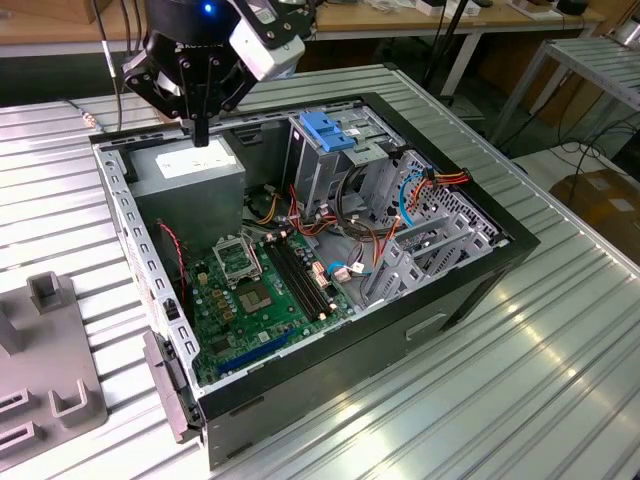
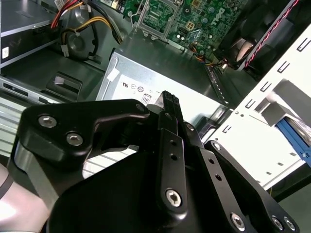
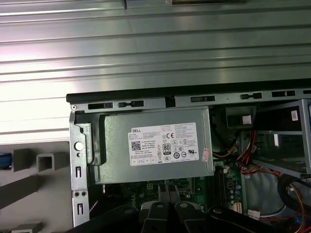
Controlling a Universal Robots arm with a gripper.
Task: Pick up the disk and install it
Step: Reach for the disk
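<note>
Disk: a flat grey drive in a bright blue plastic carrier rail (image 2: 294,138). An edge of it shows in both wrist views (image 3: 4,161). It lies well apart from the power-supply box, beyond the case's perforated wall and by the fixture blocks, and nothing grips it.
Gripper: black two-fingered end effector (image 1: 201,135), fingers pressed together with nothing between them. It hangs over the power-supply box, near its edge (image 2: 169,97) (image 3: 167,191).
Power-supply box: large grey metal box with a white label (image 1: 190,185), seated in a corner of the open black tower case (image 1: 330,380).
Perforated wall: pale slotted sheet metal (image 1: 135,240), just beside the power-supply box.
Fixture: grey moulded block holder (image 1: 50,370), outside that wall.
Motherboard: green circuit board (image 1: 260,290), adjoining the power-supply box.
Drive cage: tall metal frame topped by a blue plastic bracket (image 1: 330,130), near the power-supply box, inside the case.
Table: ribbed metal surface (image 1: 520,380) under the case.
</note>
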